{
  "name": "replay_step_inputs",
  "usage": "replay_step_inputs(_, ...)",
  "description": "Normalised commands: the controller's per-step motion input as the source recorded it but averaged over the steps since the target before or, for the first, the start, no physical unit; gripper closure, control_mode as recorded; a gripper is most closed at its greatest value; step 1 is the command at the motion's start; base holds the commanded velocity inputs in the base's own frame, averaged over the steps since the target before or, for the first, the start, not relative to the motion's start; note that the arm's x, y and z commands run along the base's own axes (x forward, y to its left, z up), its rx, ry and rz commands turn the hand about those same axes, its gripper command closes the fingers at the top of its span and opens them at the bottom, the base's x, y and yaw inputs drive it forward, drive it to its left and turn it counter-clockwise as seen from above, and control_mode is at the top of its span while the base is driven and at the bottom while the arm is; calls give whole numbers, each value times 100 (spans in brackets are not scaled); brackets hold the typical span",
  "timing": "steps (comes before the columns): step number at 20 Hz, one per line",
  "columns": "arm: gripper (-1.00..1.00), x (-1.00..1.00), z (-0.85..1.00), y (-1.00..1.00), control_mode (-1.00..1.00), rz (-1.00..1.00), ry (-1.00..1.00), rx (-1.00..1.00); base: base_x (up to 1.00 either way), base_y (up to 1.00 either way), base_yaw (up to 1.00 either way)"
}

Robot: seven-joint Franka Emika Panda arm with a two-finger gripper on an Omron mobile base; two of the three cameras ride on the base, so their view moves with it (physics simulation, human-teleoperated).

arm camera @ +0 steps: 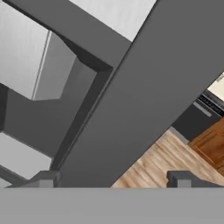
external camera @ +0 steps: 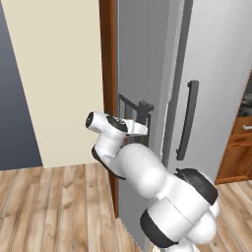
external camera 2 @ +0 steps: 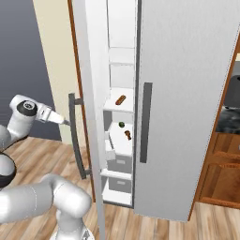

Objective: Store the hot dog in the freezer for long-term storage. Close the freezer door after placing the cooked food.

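The freezer door [external camera 2: 92,70] stands partly open, seen edge-on in the right base view. Its grey outer face [external camera: 138,54] carries the dark dispenser recess [external camera: 129,109]. Inside the freezer [external camera 2: 123,61], the hot dog [external camera 2: 120,99] lies on a white shelf, an orange-red sausage in a tan bun. My gripper [external camera: 145,112] [external camera 2: 67,122] is at the door's outer side, level with the top of its dark bar handle [external camera 2: 75,138]. In the hand view the handle [arm camera: 131,100] runs diagonally between my wide-apart fingertips [arm camera: 43,179]; the gripper [arm camera: 113,180] is open and holds nothing.
A small green round item [external camera 2: 121,124] and a dark brown lump [external camera 2: 127,135] sit on the shelf below the hot dog. The plain fridge door [external camera 2: 187,93] is closed on the right. Brown wooden cabinets [external camera 2: 225,168] stand further right. A cream wall [external camera: 59,74] lies left.
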Motion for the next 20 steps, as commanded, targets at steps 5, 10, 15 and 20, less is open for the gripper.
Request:
replay_step_inputs(5,-100,0,2,-100,-100,26,0,10,0,0,0)
replay_step_inputs(10,-100,22,12,-79,-100,20,2,26,0,0,0)
replay_step_inputs(15,-100,58,14,-66,-100,14,3,27,0,0,0)
replay_step_inputs(20,-100,45,17,-41,-100,22,1,32,0,0,0)
